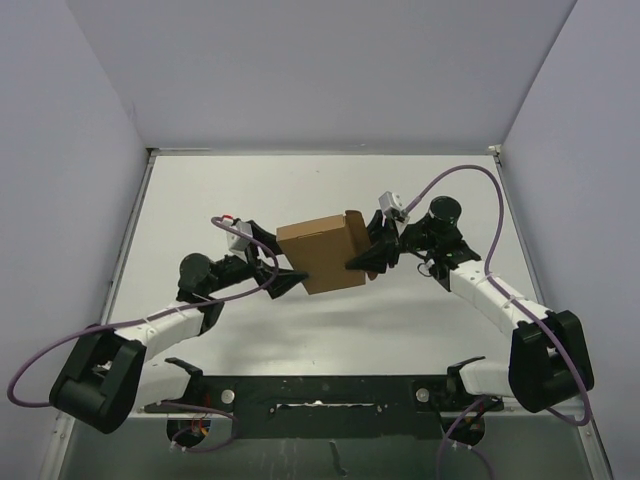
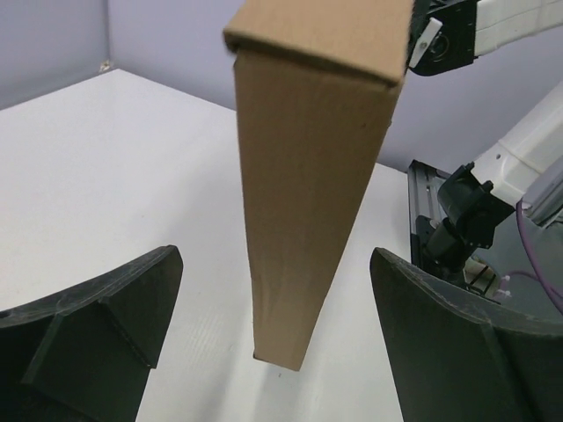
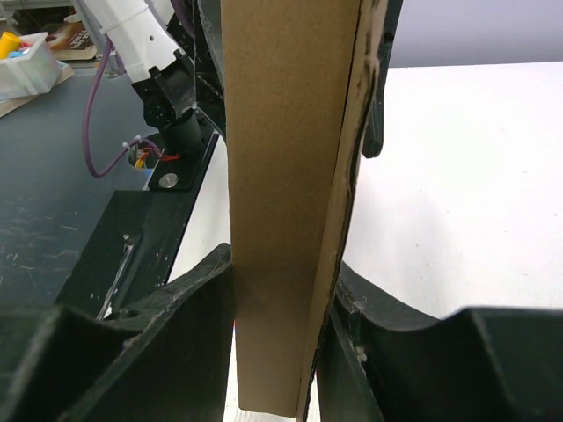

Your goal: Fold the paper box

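Brown paper box [image 1: 322, 255], with a flap standing open at its right end, is seen at the centre of the top view, over the white table [image 1: 300, 190]. Its lower edge does not touch the table. The box is approached from the lower left of the frame by the left arm [image 1: 170, 320] and from the lower right by the right arm [image 1: 490, 295]. The box's right edge is clamped between the fingers of the right gripper [image 1: 368, 258], whose jaws are pressed against both broad faces in the right wrist view. The left gripper [image 1: 290, 262] is spread wide around the box's left end, with clear gaps on both sides. A purple cable [image 1: 460, 175] is looped over the right arm.
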